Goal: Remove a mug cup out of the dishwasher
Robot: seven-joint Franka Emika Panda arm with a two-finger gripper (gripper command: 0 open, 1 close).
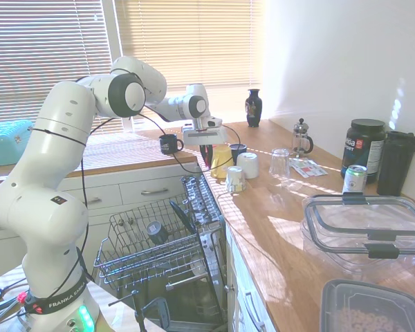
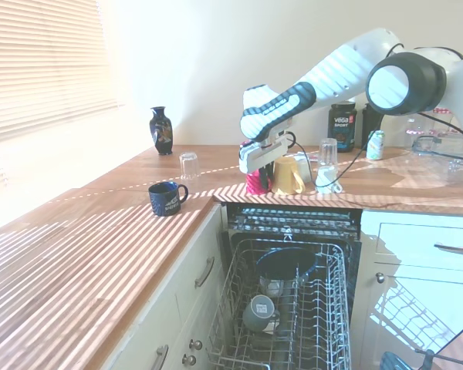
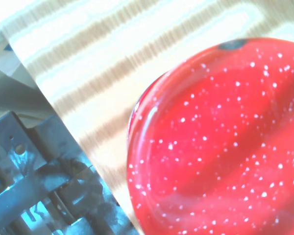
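The mug cup (image 2: pixel 254 183) is small, glossy red with white speckles. It sits low over the wooden countertop (image 2: pixel 139 231), right beside a yellow mug (image 2: pixel 287 176) and just behind the dishwasher opening. My gripper (image 2: pixel 256 171) comes down on it from above and looks shut on it. In the first exterior view only a red sliver of the mug cup (image 1: pixel 207 159) shows under the gripper (image 1: pixel 206 152). It fills the lower right of the wrist view (image 3: pixel 220 147). The dishwasher (image 2: pixel 293 308) stands open below with its grey wire rack (image 1: pixel 145 242) pulled out.
A dark grey mug (image 2: pixel 260 312) and a dark bowl (image 2: pixel 287 262) lie in the rack. A navy mug (image 2: pixel 167 197) stands on the counter to one side. A white cup (image 1: pixel 247 164), glasses (image 1: pixel 280 162), a vase (image 1: pixel 254 108) and plastic containers (image 1: pixel 366 228) crowd the other counter.
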